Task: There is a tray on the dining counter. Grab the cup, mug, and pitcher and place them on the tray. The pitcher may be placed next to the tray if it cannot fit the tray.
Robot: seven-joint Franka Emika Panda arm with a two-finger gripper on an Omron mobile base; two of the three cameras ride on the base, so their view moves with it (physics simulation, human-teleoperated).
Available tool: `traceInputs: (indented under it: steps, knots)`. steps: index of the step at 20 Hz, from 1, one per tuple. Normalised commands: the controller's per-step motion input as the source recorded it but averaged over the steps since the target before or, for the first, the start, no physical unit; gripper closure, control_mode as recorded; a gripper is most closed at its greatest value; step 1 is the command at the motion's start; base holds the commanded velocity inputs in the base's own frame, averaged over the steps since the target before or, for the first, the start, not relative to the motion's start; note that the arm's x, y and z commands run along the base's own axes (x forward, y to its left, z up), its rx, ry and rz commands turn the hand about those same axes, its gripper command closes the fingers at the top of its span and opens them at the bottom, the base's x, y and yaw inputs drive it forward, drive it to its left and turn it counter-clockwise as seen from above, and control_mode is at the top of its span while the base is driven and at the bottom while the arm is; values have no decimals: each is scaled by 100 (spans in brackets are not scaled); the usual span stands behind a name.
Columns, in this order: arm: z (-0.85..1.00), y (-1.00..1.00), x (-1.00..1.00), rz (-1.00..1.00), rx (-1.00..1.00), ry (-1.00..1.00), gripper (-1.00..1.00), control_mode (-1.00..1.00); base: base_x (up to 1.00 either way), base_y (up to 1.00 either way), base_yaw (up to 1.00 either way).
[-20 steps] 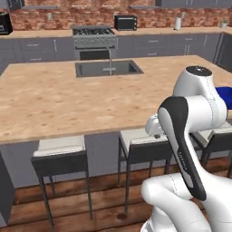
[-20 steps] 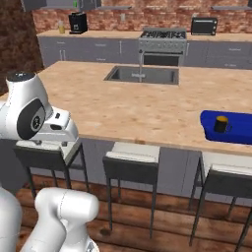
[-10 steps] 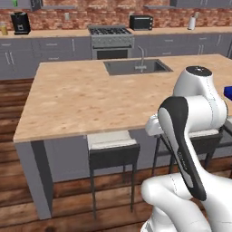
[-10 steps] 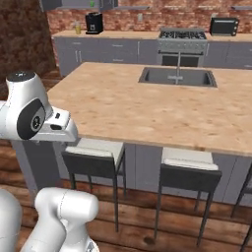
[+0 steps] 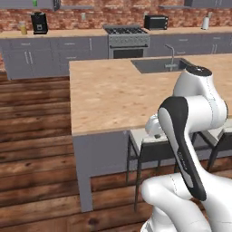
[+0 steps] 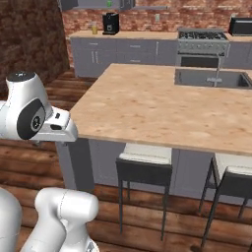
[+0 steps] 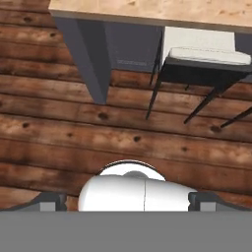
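The dining counter (image 5: 113,90) stood as a large island with a light beige wood-grain top on a grey base, its near corner leg planted on a dark plank floor (image 5: 31,149). A sink (image 5: 161,65) with a faucet was set into the far side of the top; the same sink (image 6: 209,78) showed at the right in the right base view. White-cushioned stools (image 6: 144,160) were tucked under the near edge, one just beside the corner leg and another further right. Behind ran a brick wall (image 5: 90,11) with grey cabinets, a stove (image 5: 127,38), a black coffee machine (image 5: 39,22) and a toaster oven (image 5: 156,21) on the back counter. A small yellow-filled vessel (image 5: 22,28) sat beside the coffee machine, too small to name for certain. The gripper (image 7: 127,199) pointed down at the floor near the island corner, its two dark fingertips (image 7: 49,201) standing far apart at either side of the hand view, jaws wide and with nothing between them, touching nothing. A stool (image 7: 206,61) and the counter edge lay ahead of it.
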Motion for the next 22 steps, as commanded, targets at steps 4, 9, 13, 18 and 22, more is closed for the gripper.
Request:
traceInputs:
  steps: [4,9,13,18,22]
  knots:
    - [0,0,0,0,0,0,-100,100,9,100,0]
    - [0,0,0,0,0,0,-100,100,13,100,0]
    - [0,0,0,0,0,0,-100,100,18,100,0]
    - [0,0,0,0,0,0,-100,100,39,100,0]
    - [0,0,0,0,0,0,-100,100,70,100,-1]
